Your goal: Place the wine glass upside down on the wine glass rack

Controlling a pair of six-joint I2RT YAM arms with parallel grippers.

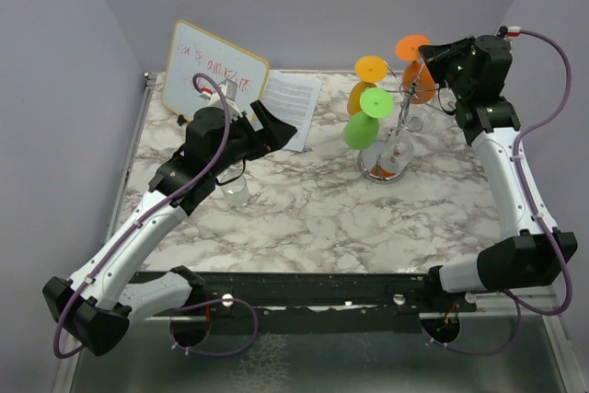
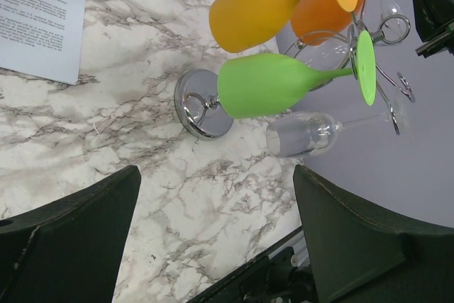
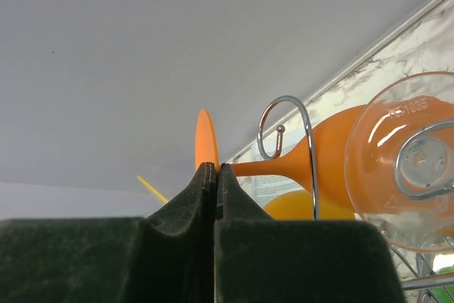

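The chrome wine glass rack (image 1: pixel 396 126) stands on its disc base (image 2: pixel 202 104) at the back right of the marble table. A yellow glass (image 1: pixel 361 94), a green glass (image 1: pixel 361 126) and a clear glass (image 2: pixel 305 134) hang upside down from its wire arms. My right gripper (image 1: pixel 433 63) is shut on the stem of an orange wine glass (image 3: pixel 284 164) just below its foot. That glass is upside down with its stem at a curled wire arm (image 3: pixel 284 127). My left gripper (image 1: pixel 276 124) is open and empty, left of the rack; it also shows in the left wrist view (image 2: pixel 215 175).
A printed paper sheet (image 1: pixel 293 103) and a small whiteboard (image 1: pixel 212 69) lie at the back left. A clear glass (image 1: pixel 235 192) stands on the table under my left arm. Grey walls close in the back and both sides.
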